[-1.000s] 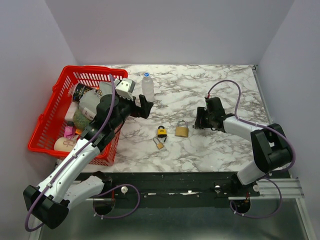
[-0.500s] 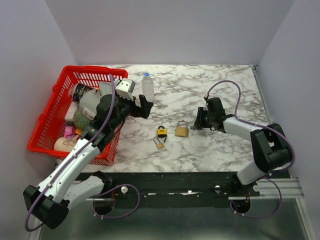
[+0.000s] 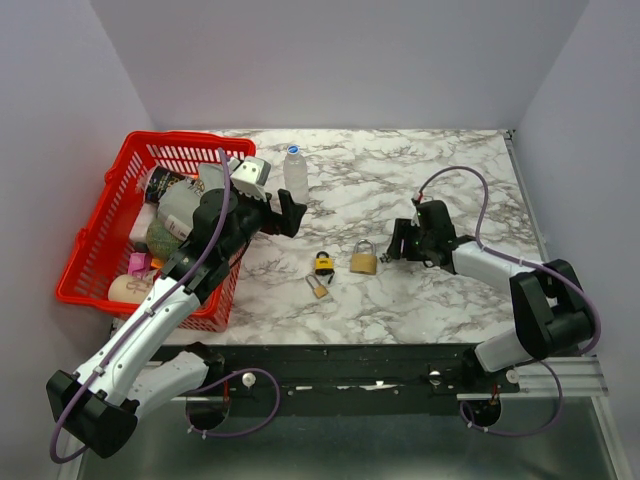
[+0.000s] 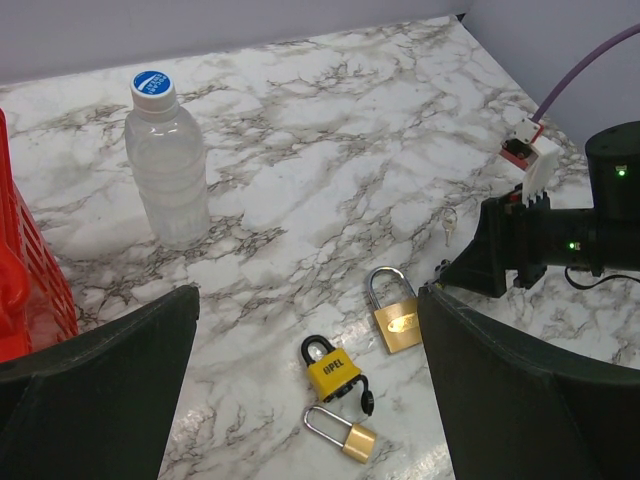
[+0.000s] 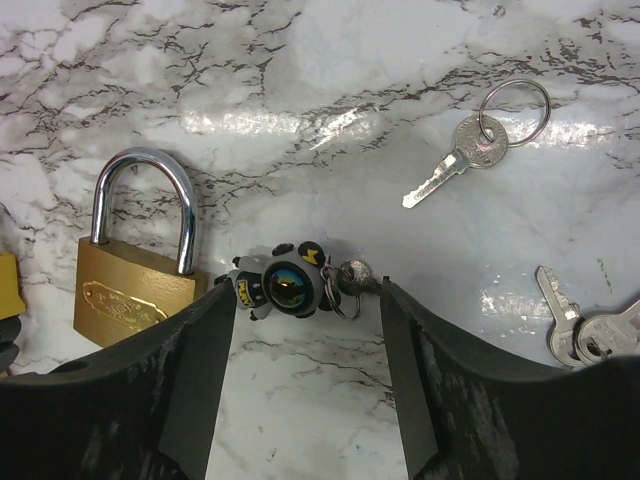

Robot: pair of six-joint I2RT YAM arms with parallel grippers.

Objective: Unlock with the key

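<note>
Three padlocks lie mid-table: a brass padlock, a yellow padlock with a black-headed key at its base, and a small long-shackled brass padlock. Just right of the large brass one lies a key on a ring with a grey round-bodied charm. My right gripper is low over the table and open, one finger on each side of the charm and key, holding nothing. My left gripper hangs open above the table, left of the locks.
A silver key on a ring and a bunch of keys lie beyond my right gripper. A clear water bottle stands at the back. A red basket full of items sits at the left.
My right gripper's jaws widened a little around the charm and key, and the right arm shifted slightly. The left arm has not moved.
</note>
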